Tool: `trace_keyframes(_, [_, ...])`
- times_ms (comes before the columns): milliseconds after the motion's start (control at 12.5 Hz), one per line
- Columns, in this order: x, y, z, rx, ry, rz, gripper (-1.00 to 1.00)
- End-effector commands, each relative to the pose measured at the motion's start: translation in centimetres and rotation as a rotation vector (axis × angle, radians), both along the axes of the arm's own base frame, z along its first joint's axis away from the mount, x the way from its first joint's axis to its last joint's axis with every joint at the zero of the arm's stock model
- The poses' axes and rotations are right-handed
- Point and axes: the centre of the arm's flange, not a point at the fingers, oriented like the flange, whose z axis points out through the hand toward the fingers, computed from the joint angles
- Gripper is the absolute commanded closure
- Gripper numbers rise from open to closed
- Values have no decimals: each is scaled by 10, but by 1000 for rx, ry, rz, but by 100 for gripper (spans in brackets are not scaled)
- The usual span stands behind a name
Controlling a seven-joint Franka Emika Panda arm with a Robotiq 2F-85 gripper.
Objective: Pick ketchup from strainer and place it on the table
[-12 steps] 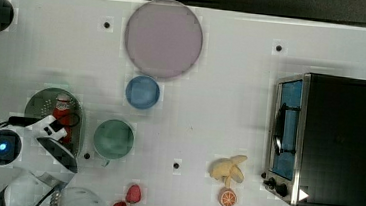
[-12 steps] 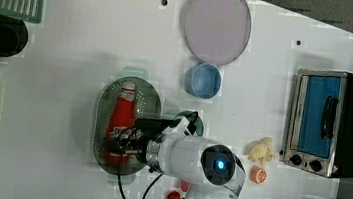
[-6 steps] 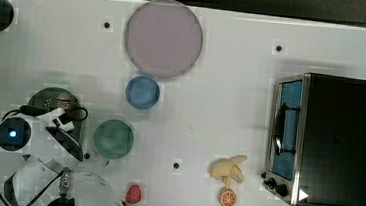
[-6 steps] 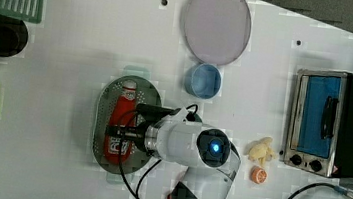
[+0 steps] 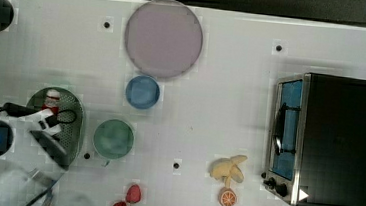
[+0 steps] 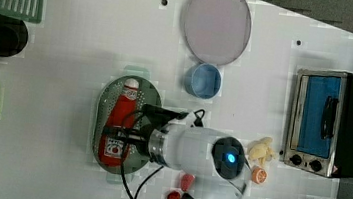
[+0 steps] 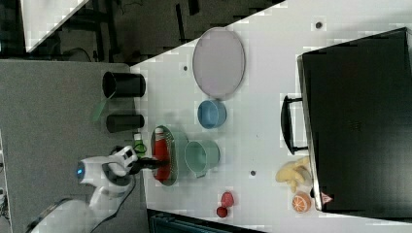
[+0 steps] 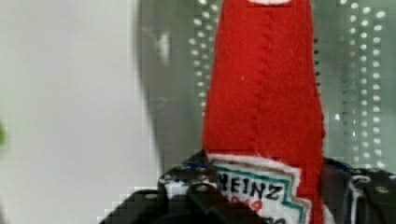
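While ketchup (image 6: 118, 123) is held just above strainer (image 6: 152, 96), lower left of centre in left view, long axis runs up-down in frame: white cap toward top, label end toward bottom. Gripper (image 6: 119, 134) reaches in from left view's right, crossing bottle at label end. In wrist view, fingers (image 8: 187, 184) sit on both sides of label, pinching ketchup (image 8: 264, 100) across its short width. Judgement: grip set square to long axis; lift is under way, then carry to bare surface (image 6: 70, 42) beside strainer.
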Motion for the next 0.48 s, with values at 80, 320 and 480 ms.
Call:
trace_keyframes(80, [13,14,93,37,-96,-87,-21])
trace_keyframes(320, [26,1,145,1,-64,-132,-21])
trace_keyframes(480, [43,-18,174,-20,-22,-93,-21])
